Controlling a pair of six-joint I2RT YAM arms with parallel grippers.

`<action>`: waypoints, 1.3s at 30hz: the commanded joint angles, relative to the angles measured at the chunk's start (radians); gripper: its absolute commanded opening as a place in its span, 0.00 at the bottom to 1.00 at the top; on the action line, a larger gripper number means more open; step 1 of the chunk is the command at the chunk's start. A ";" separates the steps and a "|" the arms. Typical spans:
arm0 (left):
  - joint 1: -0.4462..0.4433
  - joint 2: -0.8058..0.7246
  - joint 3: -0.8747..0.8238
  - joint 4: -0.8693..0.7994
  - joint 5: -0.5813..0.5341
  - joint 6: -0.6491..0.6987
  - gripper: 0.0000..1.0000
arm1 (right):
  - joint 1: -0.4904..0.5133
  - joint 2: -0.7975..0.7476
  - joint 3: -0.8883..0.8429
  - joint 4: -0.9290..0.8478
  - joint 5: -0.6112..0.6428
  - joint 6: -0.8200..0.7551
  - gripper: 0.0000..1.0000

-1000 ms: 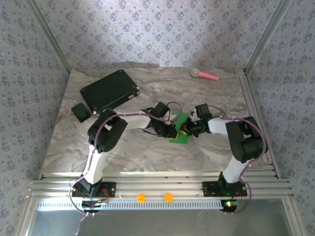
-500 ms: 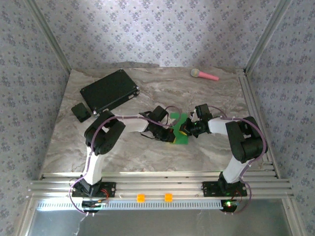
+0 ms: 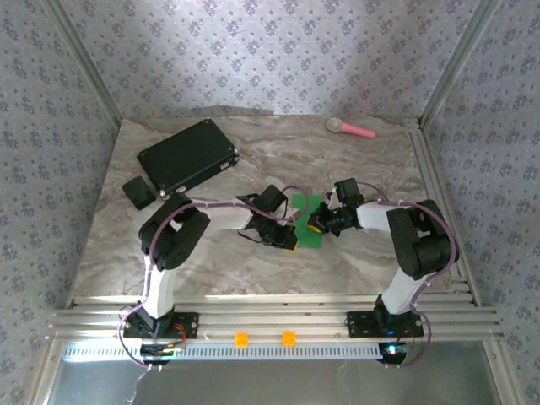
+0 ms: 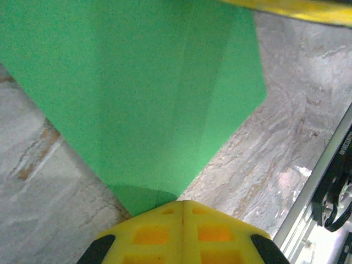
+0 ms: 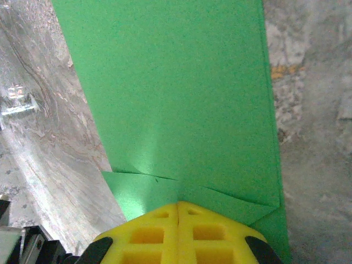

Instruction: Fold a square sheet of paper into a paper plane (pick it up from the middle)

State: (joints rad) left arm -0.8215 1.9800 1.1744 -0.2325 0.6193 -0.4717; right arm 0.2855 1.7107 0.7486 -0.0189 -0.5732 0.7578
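Left wrist, creased green paper [image 4: 148,93] (matte, tapering), left gripper [image 4: 182,212] and right gripper [image 5: 179,212] closed, pressing down on it

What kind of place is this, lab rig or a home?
Probably a lab robot cell, not a home: aluminium extrusion frame around a marble-pattern table, floral wallpaper panels boxing it in, left arm and right arm bolted to the front.

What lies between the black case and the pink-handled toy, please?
Nothing: the top view shows bare marble table between the black case and the pink-handled toy.
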 commanded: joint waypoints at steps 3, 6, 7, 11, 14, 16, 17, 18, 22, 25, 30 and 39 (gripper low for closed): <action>0.001 -0.077 0.024 0.074 -0.009 -0.058 0.07 | -0.011 0.039 -0.043 -0.106 0.106 -0.018 0.00; 0.014 -0.058 0.058 0.095 -0.026 -0.072 0.06 | -0.011 0.038 -0.044 -0.103 0.105 -0.014 0.00; 0.019 -0.041 0.074 0.093 -0.025 -0.073 0.06 | -0.010 0.038 -0.045 -0.104 0.105 -0.015 0.00; 0.031 0.046 0.135 0.086 -0.001 -0.070 0.05 | -0.010 0.041 -0.046 -0.098 0.098 -0.014 0.00; 0.030 0.102 0.179 0.053 0.013 -0.045 0.04 | -0.010 0.041 -0.046 -0.085 0.087 -0.012 0.00; 0.028 0.125 0.180 0.042 0.004 -0.045 0.03 | -0.008 0.042 -0.045 -0.071 0.074 -0.006 0.00; 0.025 0.130 0.172 0.039 -0.004 -0.042 0.03 | -0.008 0.041 -0.045 -0.065 0.065 -0.006 0.00; 0.023 0.132 0.162 0.031 -0.018 -0.038 0.03 | -0.007 0.040 -0.043 -0.060 0.058 -0.007 0.00; 0.006 0.127 0.102 0.014 -0.049 -0.023 0.01 | -0.009 0.025 -0.023 -0.066 0.037 -0.013 0.00; -0.004 0.106 0.043 0.017 -0.092 -0.035 0.00 | -0.007 -0.005 -0.008 -0.069 0.028 -0.022 0.01; -0.021 0.060 -0.023 0.029 -0.131 -0.063 0.00 | -0.002 -0.075 0.005 -0.072 0.031 -0.029 0.02; -0.038 -0.009 -0.088 0.090 -0.174 -0.138 0.00 | 0.136 -0.055 -0.015 -0.034 0.110 0.052 0.00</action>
State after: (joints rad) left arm -0.8513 1.9720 1.1263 -0.0921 0.5083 -0.5812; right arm 0.3901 1.6398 0.7429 -0.0486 -0.5232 0.7666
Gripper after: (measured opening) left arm 0.049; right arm 0.052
